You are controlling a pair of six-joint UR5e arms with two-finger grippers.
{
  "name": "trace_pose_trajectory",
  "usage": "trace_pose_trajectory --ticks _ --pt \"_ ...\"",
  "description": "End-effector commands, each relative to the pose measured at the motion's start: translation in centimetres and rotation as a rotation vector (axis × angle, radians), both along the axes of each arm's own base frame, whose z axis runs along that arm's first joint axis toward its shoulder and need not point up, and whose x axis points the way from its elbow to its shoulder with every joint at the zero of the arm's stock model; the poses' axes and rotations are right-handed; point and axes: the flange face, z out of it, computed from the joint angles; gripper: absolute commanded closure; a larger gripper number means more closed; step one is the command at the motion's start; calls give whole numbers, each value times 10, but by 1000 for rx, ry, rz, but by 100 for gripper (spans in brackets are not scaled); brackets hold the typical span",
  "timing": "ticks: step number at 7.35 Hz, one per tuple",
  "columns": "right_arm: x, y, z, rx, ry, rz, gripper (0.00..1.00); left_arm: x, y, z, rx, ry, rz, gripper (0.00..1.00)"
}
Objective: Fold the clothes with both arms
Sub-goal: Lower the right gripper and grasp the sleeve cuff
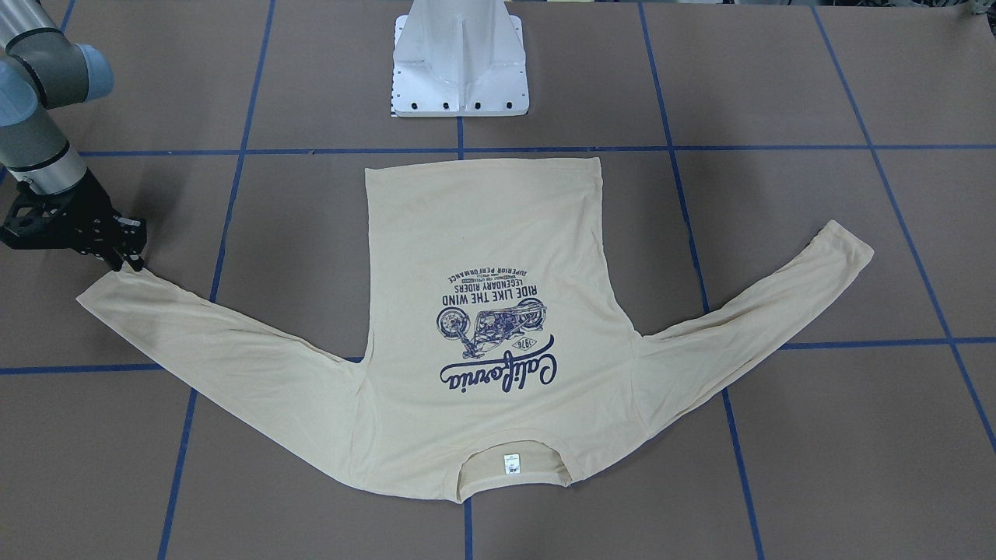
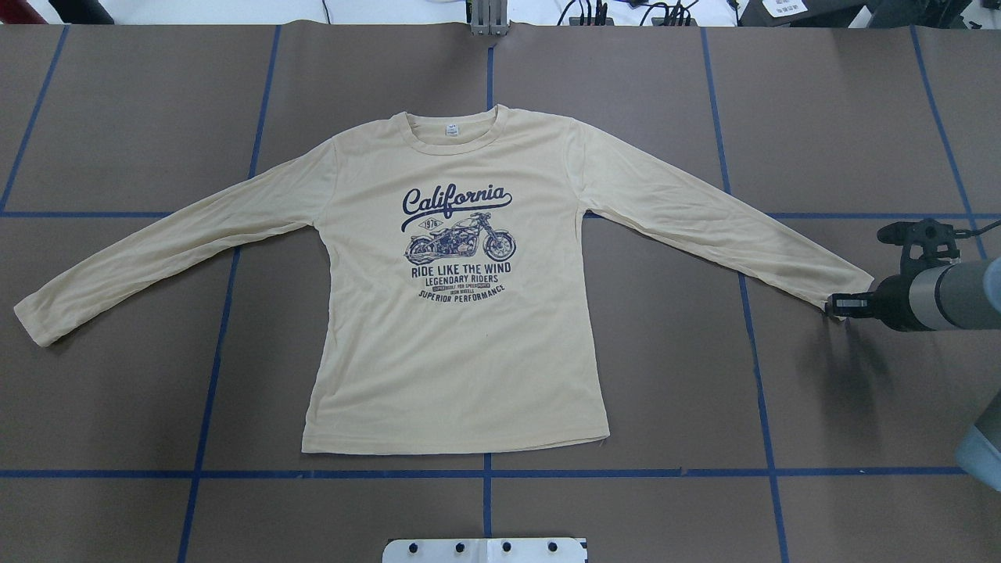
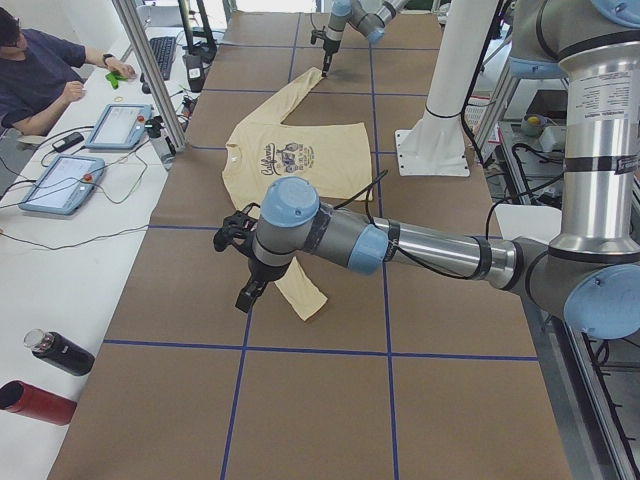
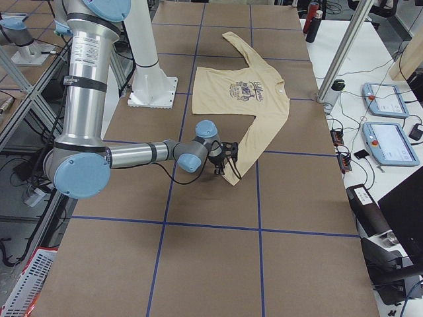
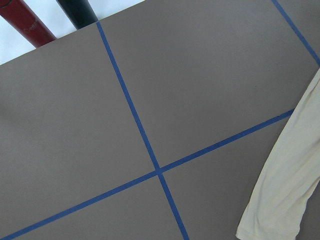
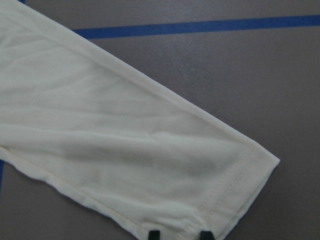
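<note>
The big brown bench (image 2: 117, 117) is marked into squares with blue tape. A cream T-shirt (image 2: 453, 352) lies flat on it, print up and sleeves spread wide, between the two grippers. The right arm (image 4: 132, 153) reaches low across the bench. The left arm (image 3: 420, 248) stays higher up at the other end.

The right gripper (image 1: 129, 263) is open just a little. Its fingertips (image 6: 155, 234) touch the hem of one sleeve cuff (image 6: 240, 175). The left gripper (image 3: 247, 298) hangs high up near the other cuff, and I cannot tell how wide it is. Past it, a red bottle (image 3: 40, 400) and a black bottle (image 3: 60, 352) lie on a white side table (image 3: 60, 270).
</note>
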Motion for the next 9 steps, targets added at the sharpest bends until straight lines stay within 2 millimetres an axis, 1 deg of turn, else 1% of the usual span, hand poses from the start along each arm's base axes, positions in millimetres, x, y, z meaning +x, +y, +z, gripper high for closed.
trace_pose_trajectory --ticks 1,4,5,7,8,9 --pt "2 2 1 -3 2 -2 100 0 0 0 0 0 0 0" --pt "2 2 -1 -1 -3 -3 100 0 0 0 0 0 0 0" --pt "2 2 -16 7 -20 -11 100 0 0 0 0 0 0 0" --pt "12 -6 -75 -19 -15 2 100 0 0 0 0 0 0 0" --pt "13 -21 -117 3 -38 29 100 0 0 0 0 0 0 0" --pt "11 -37 -150 47 -78 48 100 0 0 0 -1 0 -1 0"
